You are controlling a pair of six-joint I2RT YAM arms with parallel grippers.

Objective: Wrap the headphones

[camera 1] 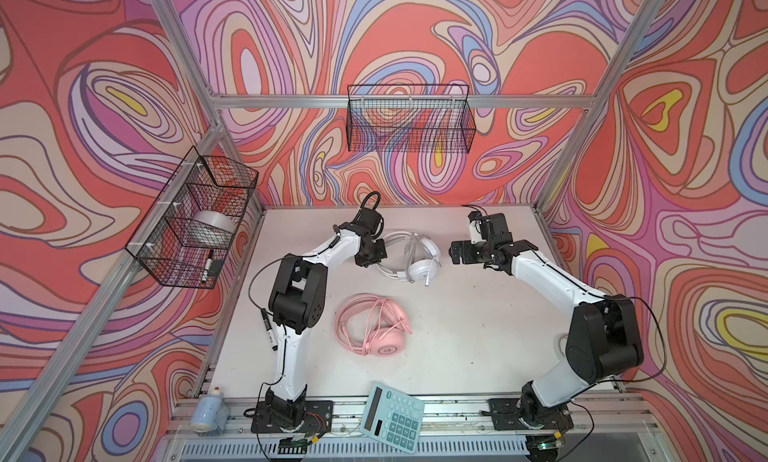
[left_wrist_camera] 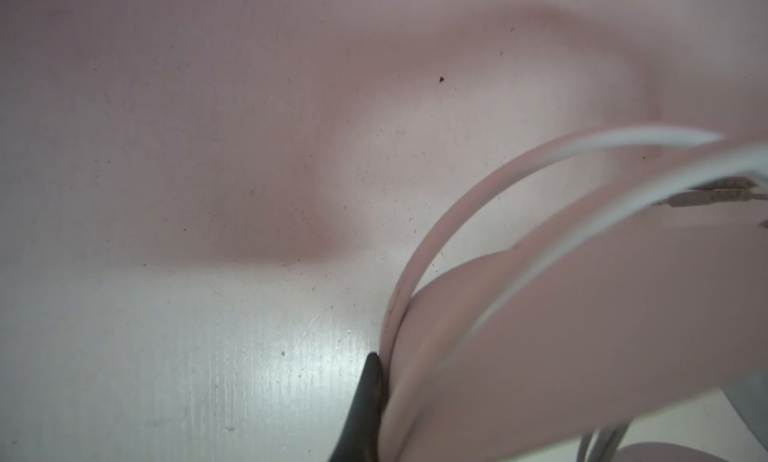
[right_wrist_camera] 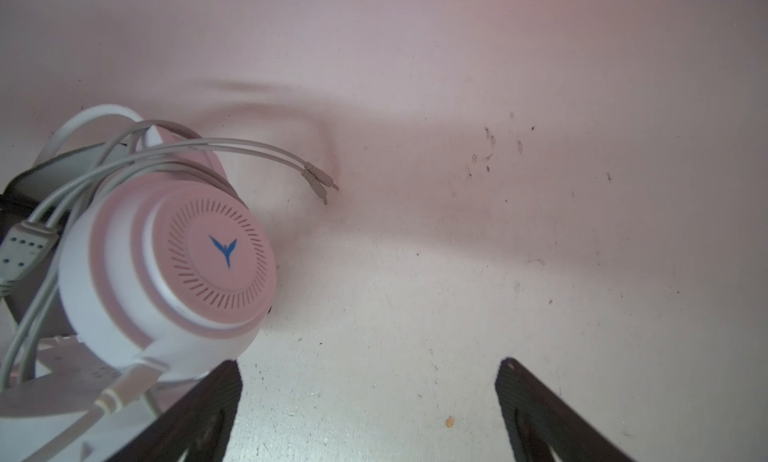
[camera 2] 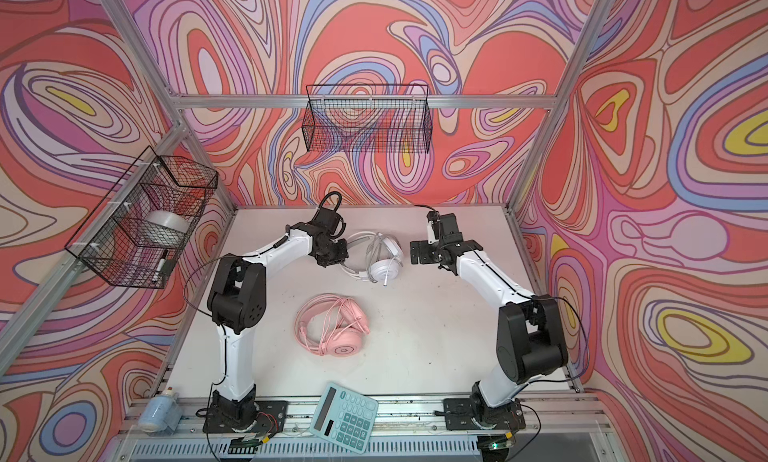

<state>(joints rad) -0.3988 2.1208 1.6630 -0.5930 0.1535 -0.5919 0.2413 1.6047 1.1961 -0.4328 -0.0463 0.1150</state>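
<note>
Left tool (camera 1: 369, 259), elbow bent, clenches white headset (camera 1: 422, 264); right tool (right_wrist_camera: 369, 366) hovers released alongside.

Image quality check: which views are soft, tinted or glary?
Left wrist view: white headset too close, blurred; glare patch on the table. Right wrist view: earcup sharp but tinted pink. Both top views: sharp, evenly lit, pink headset crisp.

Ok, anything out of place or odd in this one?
Yes: the teal calculator lies askew at the front, mostly off the table and on the metal rail. A small bottle also lies on that rail, at the front-left corner. The white headphones and pink headphones look intact.
</note>
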